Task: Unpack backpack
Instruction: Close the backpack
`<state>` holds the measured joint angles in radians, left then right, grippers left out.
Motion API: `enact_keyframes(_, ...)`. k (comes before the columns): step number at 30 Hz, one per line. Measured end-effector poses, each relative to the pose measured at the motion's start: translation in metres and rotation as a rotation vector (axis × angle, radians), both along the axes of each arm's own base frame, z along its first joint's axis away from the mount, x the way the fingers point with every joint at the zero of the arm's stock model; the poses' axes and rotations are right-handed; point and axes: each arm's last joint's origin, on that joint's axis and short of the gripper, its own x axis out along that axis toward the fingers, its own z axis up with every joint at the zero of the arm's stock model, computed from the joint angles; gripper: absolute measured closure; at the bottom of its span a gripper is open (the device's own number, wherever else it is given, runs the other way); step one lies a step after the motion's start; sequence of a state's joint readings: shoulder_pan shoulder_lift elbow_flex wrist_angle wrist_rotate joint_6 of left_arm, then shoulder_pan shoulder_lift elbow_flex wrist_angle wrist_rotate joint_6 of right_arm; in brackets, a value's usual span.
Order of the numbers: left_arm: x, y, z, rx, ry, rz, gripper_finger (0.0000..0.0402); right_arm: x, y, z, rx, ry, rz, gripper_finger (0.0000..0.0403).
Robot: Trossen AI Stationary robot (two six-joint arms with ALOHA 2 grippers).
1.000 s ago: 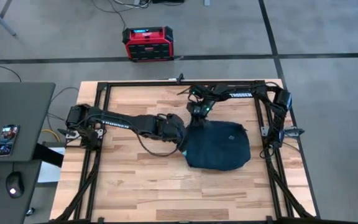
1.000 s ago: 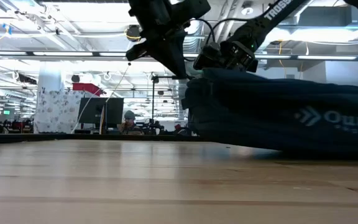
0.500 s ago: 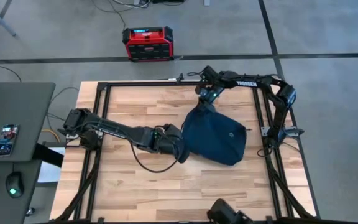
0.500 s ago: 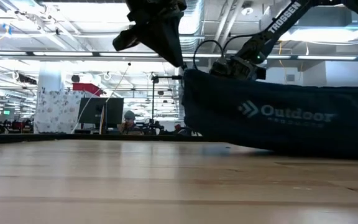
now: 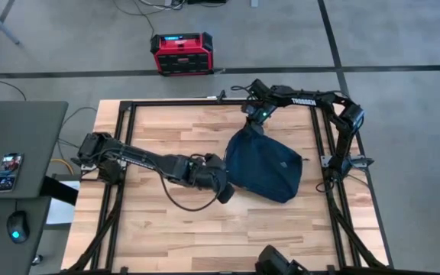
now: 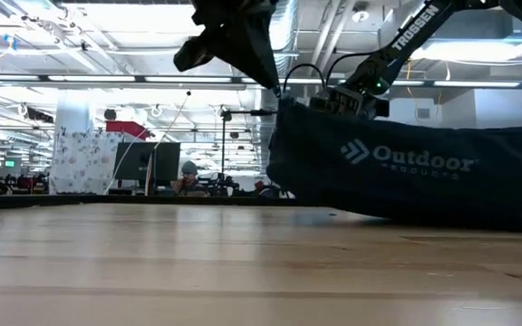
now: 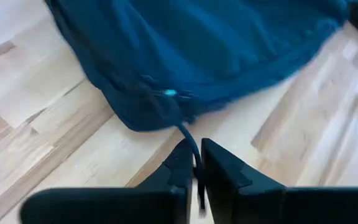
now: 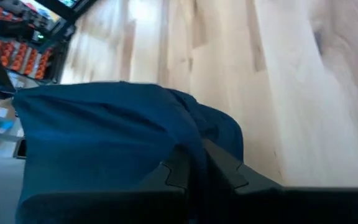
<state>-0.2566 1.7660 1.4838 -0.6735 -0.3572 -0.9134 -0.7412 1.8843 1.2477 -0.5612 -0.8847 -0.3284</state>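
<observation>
The backpack lies on the wooden table, right of the table's middle, its upper corner drawn toward the far edge. The right gripper is at that far corner, pinched on the fabric there. The left gripper sits at the backpack's near left edge, closed on a thin cord leading from the bag. Beyond the table's far edge, a box stands on the floor. Left of the table is a desk bearing a phone and a mouse.
</observation>
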Motion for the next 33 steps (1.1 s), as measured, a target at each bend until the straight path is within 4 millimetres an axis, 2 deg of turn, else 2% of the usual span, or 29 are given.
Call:
enact_keyframes(3,0.004,0.015,0.0,-0.029,0.03,-0.072,0.0353,0.0,0.0,0.008,0.021,0.045,0.003,0.0365)
enact_keyframes(6,-0.003,0.037,0.008,0.014,0.139,-0.154,0.0317,0.001,0.0,0.029,0.03,0.07,0.039,0.0351)
enact_keyframes(11,-0.032,0.071,0.048,0.264,0.281,-0.245,0.0294,-0.006,0.006,0.082,0.0,0.035,0.092,0.0348)
enact_keyframes(16,-0.083,0.103,0.1,0.425,0.205,-0.317,0.0318,-0.024,0.019,0.132,-0.102,0.034,0.0,0.0362)
enact_keyframes(20,-0.131,0.122,0.119,0.416,0.091,-0.377,0.0384,-0.047,0.042,0.165,-0.123,0.03,-0.075,0.0397)
enact_keyframes(23,-0.158,0.13,0.116,0.443,-0.054,-0.384,0.0395,-0.072,0.07,0.188,-0.153,-0.053,-0.135,0.0401)
enact_keyframes(26,-0.176,0.132,0.1,0.456,-0.239,-0.434,0.04,-0.102,0.095,0.196,-0.242,-0.199,-0.199,0.0401)
enact_keyframes(29,-0.184,0.131,0.08,0.411,-0.38,-0.43,0.04,-0.13,0.117,0.19,-0.259,-0.346,-0.326,0.04)
enact_keyframes(33,-0.192,0.128,0.051,0.361,-0.403,-0.39,0.0401,-0.159,0.148,0.166,-0.203,-0.519,-0.412,0.0399)
